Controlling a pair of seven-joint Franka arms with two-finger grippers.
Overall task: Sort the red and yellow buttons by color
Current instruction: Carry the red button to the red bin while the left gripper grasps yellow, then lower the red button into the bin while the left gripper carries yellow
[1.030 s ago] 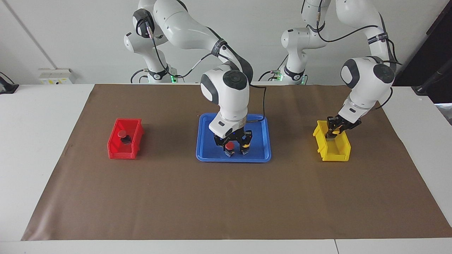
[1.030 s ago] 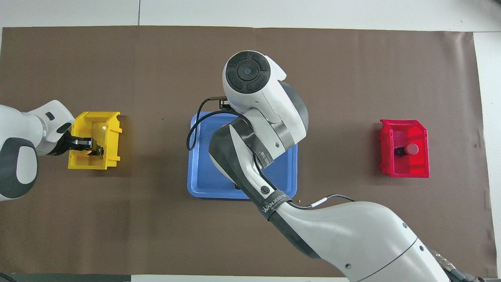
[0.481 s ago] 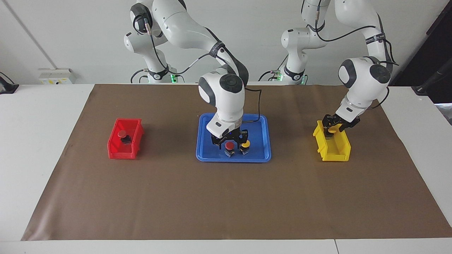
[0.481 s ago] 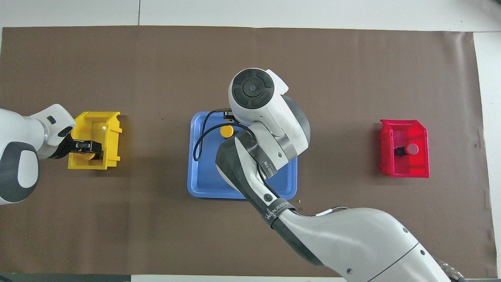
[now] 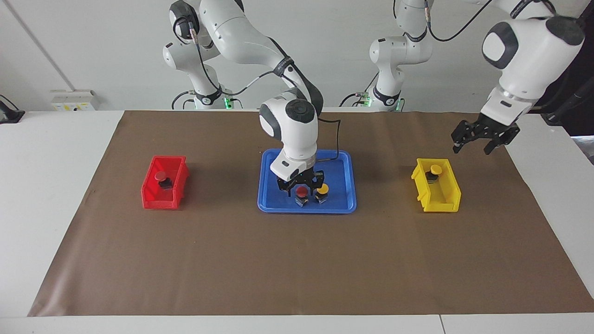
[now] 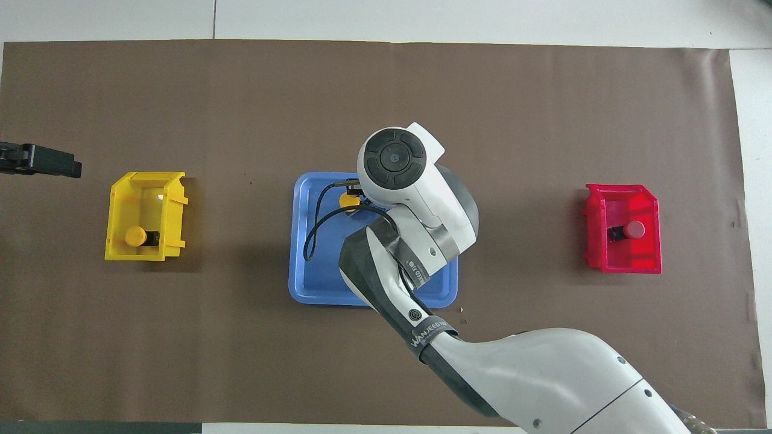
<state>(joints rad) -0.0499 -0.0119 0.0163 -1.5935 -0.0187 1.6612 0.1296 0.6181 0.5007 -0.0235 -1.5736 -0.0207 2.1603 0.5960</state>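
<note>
In the overhead view the big right arm covers much of the blue tray point(image 6: 307, 283), so the red button point(image 5: 302, 191) in the tray cannot be seen there. Only part of the yellow button point(image 6: 348, 200) beside it peeks out, near 12 o'clock on the tray. In the facing view both stand up straight in the tray point(image 5: 343, 204), caps on top, with the yellow one point(image 5: 323, 189) just beside the red one. The right gripper point(image 5: 300, 182) hangs low over the red button with its fingers spread and nothing held. I cannot tell if a finger touches the button. The left gripper point(image 5: 480, 139) is up in the air over the brown mat point(image 5: 297, 260) near the yellow bin point(image 5: 438, 202). Its fingers are spread and hold nothing. In the overhead view only its dark tip point(image 6: 39, 161) shows, cut off by the edge at 9 o'clock. A second yellow button point(image 5: 434, 169) stands upright in the yellow bin point(image 6: 132, 256). Seen from overhead, its cap point(image 6: 134, 236) shows on the 9 o'clock side and its black base on the 3 o'clock side. A second red button point(image 5: 161, 176) stands upright in the red bin point(image 5: 158, 202). Seen from overhead, its cap point(image 6: 633, 229) shows on the 3 o'clock side and its base on the 9 o'clock side.
</note>
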